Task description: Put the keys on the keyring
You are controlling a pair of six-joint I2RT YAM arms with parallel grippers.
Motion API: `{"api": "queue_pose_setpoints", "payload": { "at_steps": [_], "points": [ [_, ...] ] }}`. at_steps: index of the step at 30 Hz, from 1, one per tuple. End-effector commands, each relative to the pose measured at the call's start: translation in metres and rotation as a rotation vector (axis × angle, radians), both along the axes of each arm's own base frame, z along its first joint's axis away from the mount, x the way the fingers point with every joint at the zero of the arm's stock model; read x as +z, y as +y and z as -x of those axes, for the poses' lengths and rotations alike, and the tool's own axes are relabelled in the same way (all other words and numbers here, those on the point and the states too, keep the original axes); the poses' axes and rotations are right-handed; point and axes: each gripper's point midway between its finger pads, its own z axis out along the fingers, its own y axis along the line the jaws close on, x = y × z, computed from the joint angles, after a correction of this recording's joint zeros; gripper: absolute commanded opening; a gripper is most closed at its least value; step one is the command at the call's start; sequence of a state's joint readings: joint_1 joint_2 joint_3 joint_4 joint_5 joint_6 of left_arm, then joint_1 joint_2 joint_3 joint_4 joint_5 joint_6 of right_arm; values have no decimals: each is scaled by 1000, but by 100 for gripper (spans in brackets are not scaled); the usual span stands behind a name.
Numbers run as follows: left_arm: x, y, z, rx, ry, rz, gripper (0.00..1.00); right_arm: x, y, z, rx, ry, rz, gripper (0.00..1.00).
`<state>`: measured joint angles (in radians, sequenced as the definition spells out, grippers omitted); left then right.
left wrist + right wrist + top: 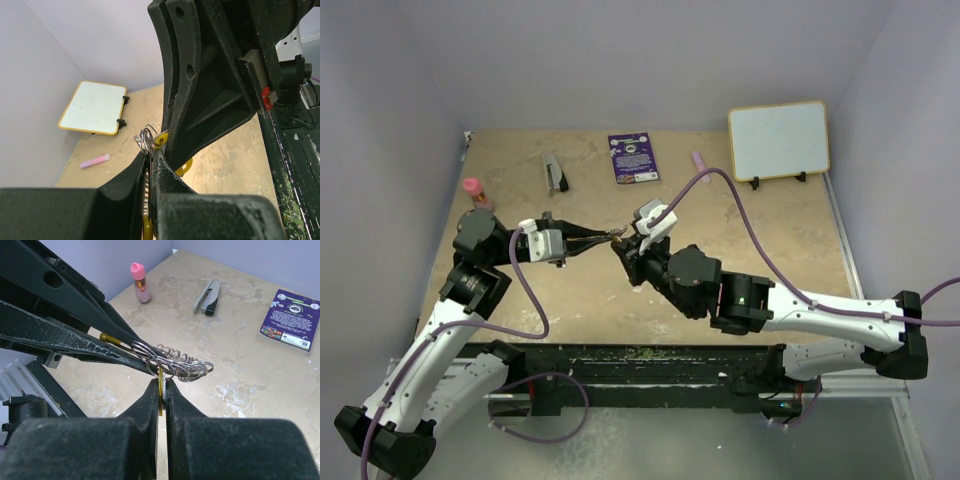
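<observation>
My two grippers meet above the middle of the table point(770, 250). The left gripper point(603, 238) is shut on the keyring point(186, 366), a bunch of thin silvery loops that stick out past its tips point(146, 138). A toothed silvery strip with a yellow end also lies between its jaws point(145, 200). The right gripper point(160, 382) is shut on a key point(160, 392) with a yellow head, held edge-on right under the loops and touching them. In the left wrist view the right gripper's black body fills the middle, with yellow key heads point(161, 138) beside it.
A small whiteboard point(778, 140) stands at the back right. A purple card point(633, 158), a grey-and-black oblong tool point(556, 173) and a pink stick point(699, 159) lie at the back. A pink-capped bottle point(473, 190) stands at the left edge.
</observation>
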<state>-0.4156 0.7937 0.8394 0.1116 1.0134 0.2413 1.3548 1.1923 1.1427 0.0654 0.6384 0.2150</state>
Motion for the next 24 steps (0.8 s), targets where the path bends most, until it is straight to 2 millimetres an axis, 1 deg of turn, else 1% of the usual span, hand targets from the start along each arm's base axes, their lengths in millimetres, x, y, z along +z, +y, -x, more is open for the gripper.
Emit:
{"api": "queue_pose_setpoints", "payload": {
  "at_steps": [1, 11, 13, 15, 19, 24],
  "points": [
    [20, 1, 6, -8, -70, 37, 4, 29, -3, 1, -7, -16, -81, 1],
    [15, 1, 1, -2, -157, 11, 4, 32, 4, 22, 127, 22, -94, 0],
    [15, 1, 1, -6, -173, 6, 4, 26, 6, 34, 191, 66, -85, 0],
    [14, 1, 2, -12, -191, 1, 4, 29, 6, 46, 258, 77, -102, 0],
    [13, 0, 5, -28, -214, -3, 4, 30, -1, 51, 271, 109, -75, 0],
    [18, 0, 16, -71, -224, 22, 4, 22, 7, 50, 259, 162, -40, 0]
  ]
}}
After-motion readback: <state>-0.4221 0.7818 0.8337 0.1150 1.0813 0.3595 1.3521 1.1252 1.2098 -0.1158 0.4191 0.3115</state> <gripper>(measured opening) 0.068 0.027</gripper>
